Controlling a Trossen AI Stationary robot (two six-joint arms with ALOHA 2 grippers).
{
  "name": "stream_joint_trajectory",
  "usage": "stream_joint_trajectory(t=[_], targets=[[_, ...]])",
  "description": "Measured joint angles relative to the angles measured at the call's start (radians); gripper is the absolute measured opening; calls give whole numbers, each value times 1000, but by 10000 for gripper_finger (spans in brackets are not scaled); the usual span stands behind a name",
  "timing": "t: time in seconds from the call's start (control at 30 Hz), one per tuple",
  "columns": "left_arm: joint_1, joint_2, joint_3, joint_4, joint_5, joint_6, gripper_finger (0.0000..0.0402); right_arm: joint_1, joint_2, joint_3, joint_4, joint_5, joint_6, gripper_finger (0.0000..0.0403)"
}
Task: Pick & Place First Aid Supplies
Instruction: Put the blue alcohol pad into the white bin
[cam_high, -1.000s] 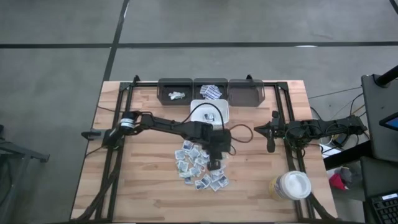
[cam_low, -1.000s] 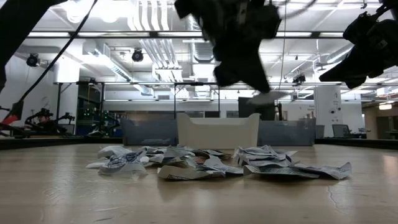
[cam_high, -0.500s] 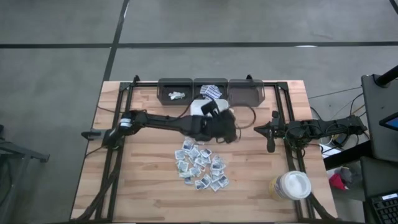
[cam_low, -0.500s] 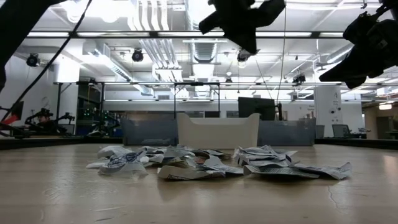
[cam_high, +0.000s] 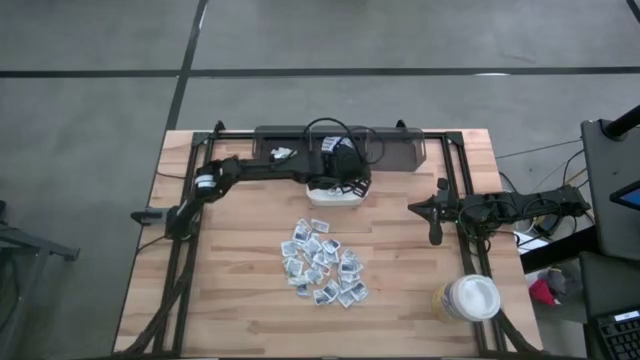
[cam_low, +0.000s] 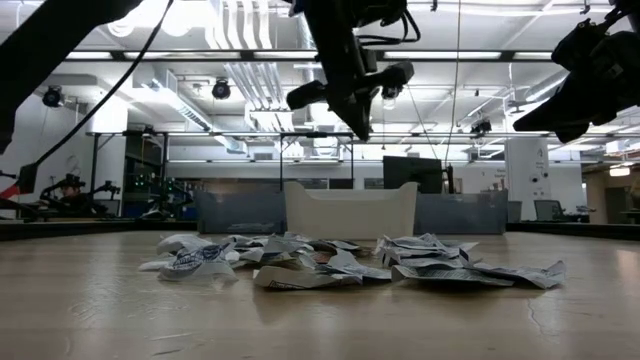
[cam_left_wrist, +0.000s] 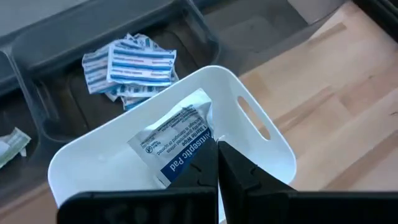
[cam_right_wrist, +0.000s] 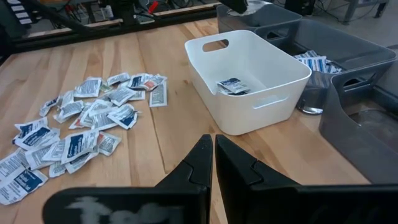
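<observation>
Left wrist view: sachet between shut jaws.

a pale wooden table carries a white bin with handle slots, standing a little in from the middle of the far edge. right behind it, along that far edge, three dark grey bins sit side by side in a row. a white round lidded tub stands near the right front corner. a black metal frame runs along the left and right edges. beyond the right edge are a dark stand and loose cables. the floor around is grey concrete.
</observation>
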Motion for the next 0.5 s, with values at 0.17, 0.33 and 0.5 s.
stream_joint_trajectory(t=[0.17, 0.33, 0.5], targets=[[16, 2, -29, 21, 63, -9, 0, 0, 0, 0, 0, 0, 0, 18], [36, 2, -136, 53, 132, -39, 0, 0, 0, 0, 0, 0, 0, 18], [43, 4, -279, 138, 176, -66, 0, 0, 0, 0, 0, 0, 3, 18]])
